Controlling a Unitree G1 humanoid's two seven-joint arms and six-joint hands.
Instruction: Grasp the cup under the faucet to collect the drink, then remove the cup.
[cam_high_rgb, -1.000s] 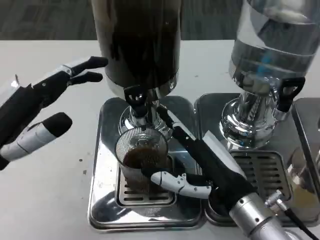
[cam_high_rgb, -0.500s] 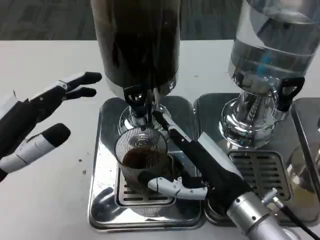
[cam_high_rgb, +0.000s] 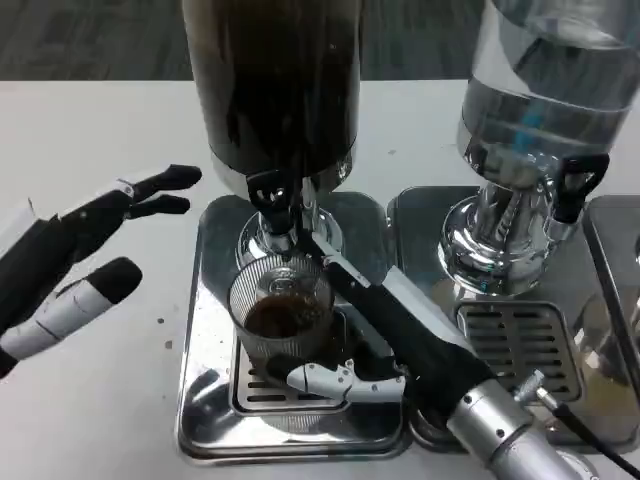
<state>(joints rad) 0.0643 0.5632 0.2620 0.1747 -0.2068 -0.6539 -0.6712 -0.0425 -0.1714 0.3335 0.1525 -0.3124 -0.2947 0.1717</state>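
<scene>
A clear ribbed cup (cam_high_rgb: 281, 312) with dark drink in its bottom stands on the drip grille under the black faucet tap (cam_high_rgb: 272, 193) of the dark drink dispenser (cam_high_rgb: 272, 85). My right hand (cam_high_rgb: 385, 325) wraps around the cup from the right, with fingers behind it and the thumb across its lower front. My left hand (cam_high_rgb: 75, 250) hovers above the white table, left of the dispenser, fingers spread and holding nothing.
The cup's steel drip tray (cam_high_rgb: 205, 395) sits beside a second tray (cam_high_rgb: 560, 330) under a clear water dispenser (cam_high_rgb: 540, 110) with its own black tap (cam_high_rgb: 572, 185). A third tray edge (cam_high_rgb: 620, 300) lies at far right. White table (cam_high_rgb: 90, 400) lies at left.
My right hand has slid left round the cup, the thumb moving lower across its front. My left hand has drawn back slightly to the left and down.
</scene>
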